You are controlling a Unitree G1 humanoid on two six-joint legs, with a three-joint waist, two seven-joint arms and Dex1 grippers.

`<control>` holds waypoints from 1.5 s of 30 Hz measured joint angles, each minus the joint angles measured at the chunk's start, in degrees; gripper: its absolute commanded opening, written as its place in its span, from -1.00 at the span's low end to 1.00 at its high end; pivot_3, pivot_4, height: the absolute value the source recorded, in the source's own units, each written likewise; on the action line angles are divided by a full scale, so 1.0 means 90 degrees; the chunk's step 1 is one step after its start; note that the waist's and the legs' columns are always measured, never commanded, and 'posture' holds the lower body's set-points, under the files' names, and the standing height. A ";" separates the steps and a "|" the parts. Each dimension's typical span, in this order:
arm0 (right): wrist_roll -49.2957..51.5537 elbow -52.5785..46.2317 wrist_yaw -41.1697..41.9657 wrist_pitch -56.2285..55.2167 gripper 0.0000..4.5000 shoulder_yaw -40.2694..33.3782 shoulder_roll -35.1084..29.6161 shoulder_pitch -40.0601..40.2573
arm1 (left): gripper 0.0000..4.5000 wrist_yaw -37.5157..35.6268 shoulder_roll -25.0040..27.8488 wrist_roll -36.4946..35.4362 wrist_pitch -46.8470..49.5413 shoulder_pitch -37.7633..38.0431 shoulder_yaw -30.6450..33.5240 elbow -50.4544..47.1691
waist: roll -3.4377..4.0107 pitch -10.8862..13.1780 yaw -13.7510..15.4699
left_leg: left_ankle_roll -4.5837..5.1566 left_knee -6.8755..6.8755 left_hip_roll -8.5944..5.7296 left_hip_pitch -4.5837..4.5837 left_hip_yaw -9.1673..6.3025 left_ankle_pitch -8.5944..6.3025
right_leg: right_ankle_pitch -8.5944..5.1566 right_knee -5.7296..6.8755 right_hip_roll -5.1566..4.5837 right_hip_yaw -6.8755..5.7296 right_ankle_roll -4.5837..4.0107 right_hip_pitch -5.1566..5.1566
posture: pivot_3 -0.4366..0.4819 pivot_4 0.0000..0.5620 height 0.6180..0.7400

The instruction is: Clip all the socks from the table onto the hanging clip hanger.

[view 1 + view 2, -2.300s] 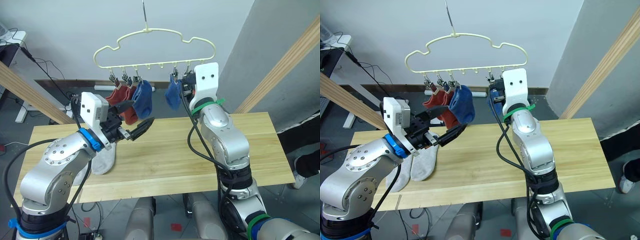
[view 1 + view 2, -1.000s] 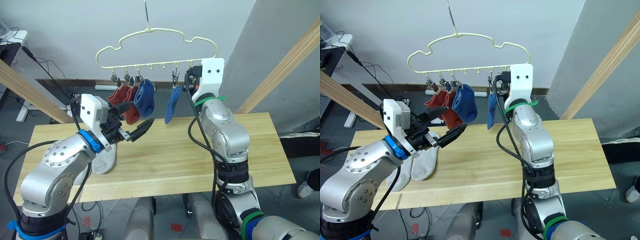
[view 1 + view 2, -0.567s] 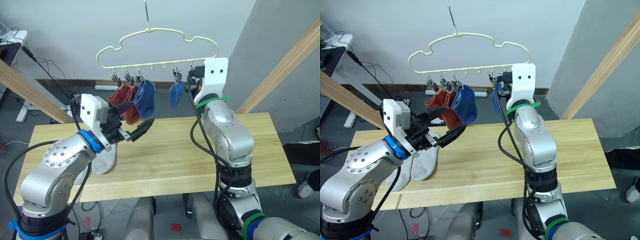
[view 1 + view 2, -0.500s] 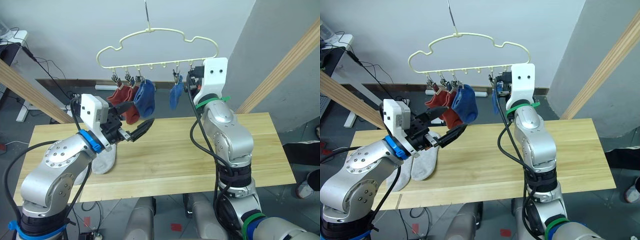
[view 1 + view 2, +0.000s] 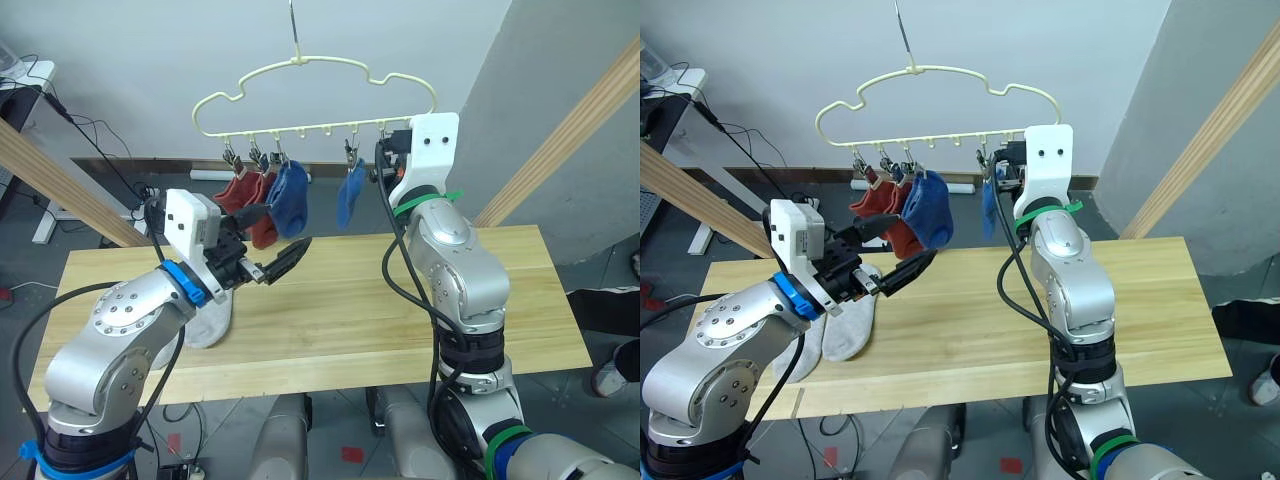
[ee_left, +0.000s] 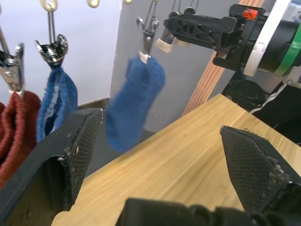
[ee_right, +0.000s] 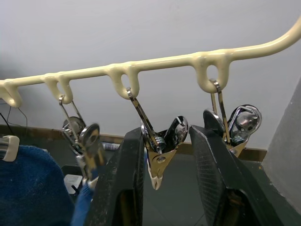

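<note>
Head views, centre top: clip hanger (image 5: 300, 98) hangs by its hook, long axis running L–R across the frame, clips pointing down. Four socks on it: two rust red socks (image 5: 248, 195) and a blue sock (image 5: 287, 196) bunched at the left clips, second blue sock (image 5: 351, 196) on a clip right of centre, long axis near vertical, toe down. As a moment ago, this second blue sock hangs free from its clip alone, and the right gripper is at the next clip (image 7: 159, 153) along, which is empty. Its jaws stand narrowly apart either side of that clip, not pressing it. Judged: fourth sock done, two left. Those are the light grey socks (image 5: 835, 330), lower left of frame, flat on the table (image 5: 400, 300), long axes running near-to-far, partly under the left arm. Left gripper (image 5: 262, 243) hovers above the table left of centre, jaws wide, holding nothing. Next step probably closing the right gripper on the empty clip
</note>
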 measured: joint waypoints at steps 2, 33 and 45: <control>0.0006 0.0000 0.0026 -0.0017 -0.32 -0.0018 0.0000 0.0000 | 1.00 0.0003 0.0000 0.0000 0.0000 0.0000 -0.0002 -0.0001 | 0.0000 0.0000 0.0000 | 0.0001 0.0000 0.0000 0.0000 0.0001 0.0000 | 0.0000 0.0000 0.0000 0.0001 0.0000 0.0000 | 0.08 0.23 1.00; 0.0174 0.0000 0.0128 -0.0127 -0.70 0.0001 -0.0055 -0.0051 | 1.00 0.0226 -0.0004 -0.0058 0.0128 -0.0126 -0.0131 -0.0159 | 0.0000 0.0000 0.0002 | 0.0003 0.0001 0.0000 0.0000 0.0000 -0.0001 | 0.0000 0.0001 0.0000 0.0000 0.0000 0.0001 | 0.08 0.26 1.00; 0.1683 0.0356 0.1989 0.0508 -0.70 -0.0775 -0.1426 -0.0468 | 1.00 0.0136 0.0170 -0.0140 0.0305 -0.0009 -0.0132 -0.0179 | 0.0000 0.0000 0.0009 | 0.0014 0.0000 0.0000 -0.0001 0.0001 -0.0008 | 0.0000 -0.0002 0.0000 -0.0001 0.0000 0.0002 | 0.07 0.26 1.00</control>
